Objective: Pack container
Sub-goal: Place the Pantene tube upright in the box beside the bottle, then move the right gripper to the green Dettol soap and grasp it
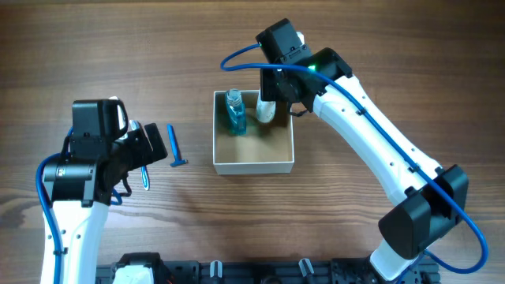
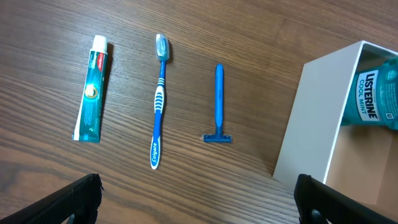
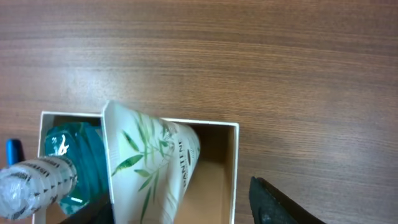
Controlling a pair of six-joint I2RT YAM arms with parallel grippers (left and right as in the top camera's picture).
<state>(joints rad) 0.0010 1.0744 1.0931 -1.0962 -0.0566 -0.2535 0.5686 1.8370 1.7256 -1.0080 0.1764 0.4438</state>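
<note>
Nearest us, at about 8 o'clock from the middle of the wooden table point(image 1: 355, 47), the left gripper point(image 2: 199, 208) hangs above the wood with its jaws spread wide and nothing between them

Below it we see three things lying side by side, apart from each other: a tube of toothpaste point(image 2: 92, 87), a blue and white toothbrush point(image 2: 159, 99) and a blue razor point(image 2: 218, 106). In the overhead view the razor lies at 9 o'clock from the container, its head turned toward 6 o'clock, near the wall but not touching it. The toothbrush shows only partly beneath the left arm, and the toothpaste is hidden there

The container point(image 1: 252, 166), a white box with a brown floor, sits at about the middle of the table. In its 11 o'clock corner lies a bottle of blue mouthwash point(image 1: 235, 114), cap toward 12 o'clock. In its 1 o'clock corner a white tube with green leaves point(image 3: 149, 162) leans tilted, just beside the bottle

Farthest off, the right gripper point(image 1: 272, 99) hovers over that 1 o'clock corner, above the white tube. In its wrist view the one finger point(image 3: 273, 205) we see clearly stands clear of the tube, with brown floor and white wall showing between them, so we take these jaws as parted and gripping nothing
</note>
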